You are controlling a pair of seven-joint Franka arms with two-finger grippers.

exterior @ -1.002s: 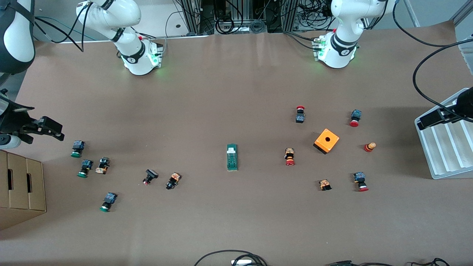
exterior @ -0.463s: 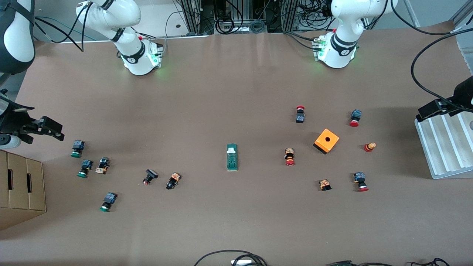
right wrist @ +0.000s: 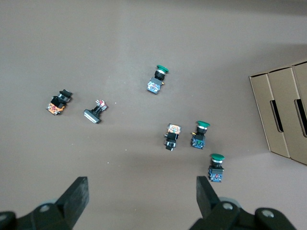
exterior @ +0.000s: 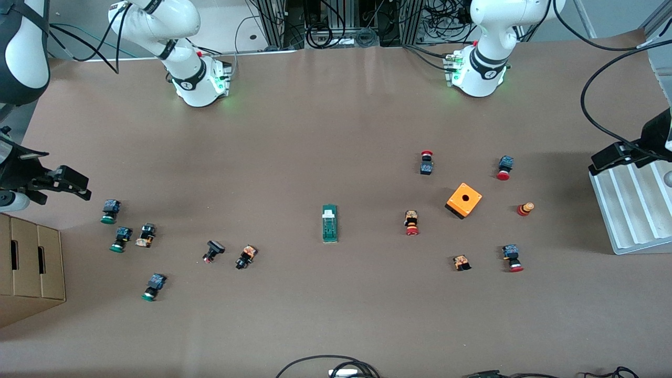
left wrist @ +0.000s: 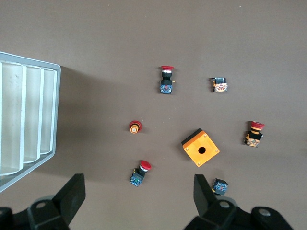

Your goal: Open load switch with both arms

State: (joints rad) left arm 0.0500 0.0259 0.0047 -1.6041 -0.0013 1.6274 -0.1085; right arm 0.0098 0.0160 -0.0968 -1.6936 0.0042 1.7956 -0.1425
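A green load switch (exterior: 329, 223) with a white end piece lies alone at the middle of the brown tabletop (exterior: 336, 131). The left gripper (left wrist: 136, 201) hangs with fingers spread wide, holding nothing, over the white ribbed tray (exterior: 630, 210) at the left arm's end, near an orange box (exterior: 464, 200). The right gripper (right wrist: 141, 201) hangs equally wide and empty over the right arm's end, above green-capped push-buttons (right wrist: 216, 167) beside a cardboard box (exterior: 29, 262).
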